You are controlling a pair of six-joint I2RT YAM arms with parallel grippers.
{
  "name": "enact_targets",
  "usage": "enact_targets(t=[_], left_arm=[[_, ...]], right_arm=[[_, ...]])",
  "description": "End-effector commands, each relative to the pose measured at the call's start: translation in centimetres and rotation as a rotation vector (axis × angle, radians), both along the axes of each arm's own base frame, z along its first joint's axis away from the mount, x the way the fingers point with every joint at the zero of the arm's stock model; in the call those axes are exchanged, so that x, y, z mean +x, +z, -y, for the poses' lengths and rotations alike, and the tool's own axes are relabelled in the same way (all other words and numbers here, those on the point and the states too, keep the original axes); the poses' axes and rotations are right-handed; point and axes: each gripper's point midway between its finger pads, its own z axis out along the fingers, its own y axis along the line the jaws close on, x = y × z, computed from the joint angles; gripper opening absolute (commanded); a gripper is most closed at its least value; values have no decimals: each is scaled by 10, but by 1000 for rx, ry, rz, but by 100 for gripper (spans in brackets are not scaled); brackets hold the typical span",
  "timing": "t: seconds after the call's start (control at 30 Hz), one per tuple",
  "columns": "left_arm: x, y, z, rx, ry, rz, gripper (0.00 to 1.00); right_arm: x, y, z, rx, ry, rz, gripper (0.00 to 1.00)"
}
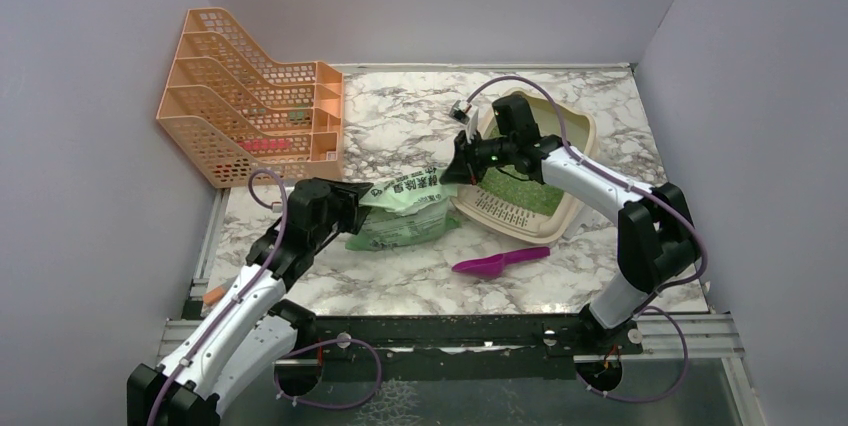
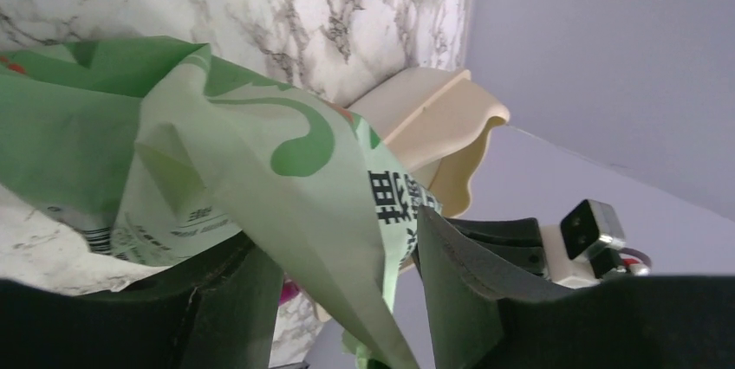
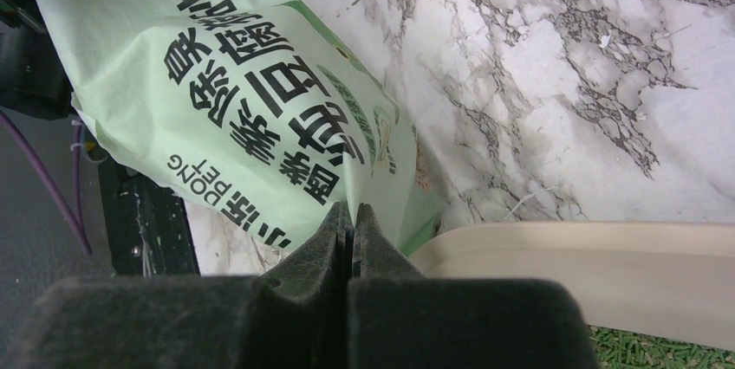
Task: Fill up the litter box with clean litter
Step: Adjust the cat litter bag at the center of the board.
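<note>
Straddles a fold of the green litter bag [image 2: 260, 170] with the left fingers [image 2: 217, 300] spread, a gap showing on one side. Pinches the bag's printed edge between the right fingers [image 3: 334, 239], pressed tight together. Rests the bag on the marble bench [image 1: 400, 116], just beside the beige litter box [image 1: 500, 216]. Shows green clean litter [image 1: 525, 191] on the box floor, magenta scoop [image 1: 500, 263] near.

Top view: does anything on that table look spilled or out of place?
No spill shows. The soft green plastic litter bag is held upright by its top edge beside the beige plastic litter tray, which sits askew to the edges of the marble table.
</note>
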Motion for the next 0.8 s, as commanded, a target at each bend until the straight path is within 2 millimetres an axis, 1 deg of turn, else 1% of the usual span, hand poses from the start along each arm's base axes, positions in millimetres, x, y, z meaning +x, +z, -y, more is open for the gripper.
enact_targets(t=[0.0, 0.1, 0.2, 0.23, 0.27, 0.3, 0.33, 0.37, 0.43, 0.5, 0.57, 0.6, 0.7, 0.77], left_arm=[[15, 29, 11, -124, 36, 111, 57], [19, 33, 15, -164, 57, 135, 56], [22, 35, 22, -176, 45, 146, 51], [23, 35, 24, -176, 39, 143, 47], [23, 34, 26, -176, 36, 141, 39], [22, 34, 27, -178, 37, 141, 29], [22, 36, 26, -177, 43, 150, 26], [21, 38, 23, -171, 55, 163, 25], [21, 43, 11, -136, 94, 194, 23], [20, 50, -2, -94, 135, 228, 18], [21, 60, -10, -29, 146, 299, 10], [23, 66, -13, 1, 142, 343, 0], [25, 75, -10, 37, 112, 445, 0], [26, 69, -8, 83, 84, 460, 0]], right_arm=[[-3, 33, -2, 73, 26, 65, 1], [-4, 33, -2, 72, 29, 65, 1], [-5, 35, -1, 74, 29, 70, 1], [-5, 35, -1, 74, 29, 70, 1], [-6, 35, -1, 75, 30, 70, 1], [-6, 35, -1, 76, 29, 70, 1], [-6, 35, -1, 76, 29, 72, 1], [-6, 34, 0, 73, 26, 71, 1], [-7, 30, 1, 60, 22, 69, 1], [-9, 26, 3, 51, 23, 64, 1], [-15, 27, 4, 58, 44, 63, 1], [-19, 28, 4, 67, 61, 59, 1], [-36, 40, 3, 118, 132, 71, 1], [-43, 47, 3, 141, 157, 82, 1]])
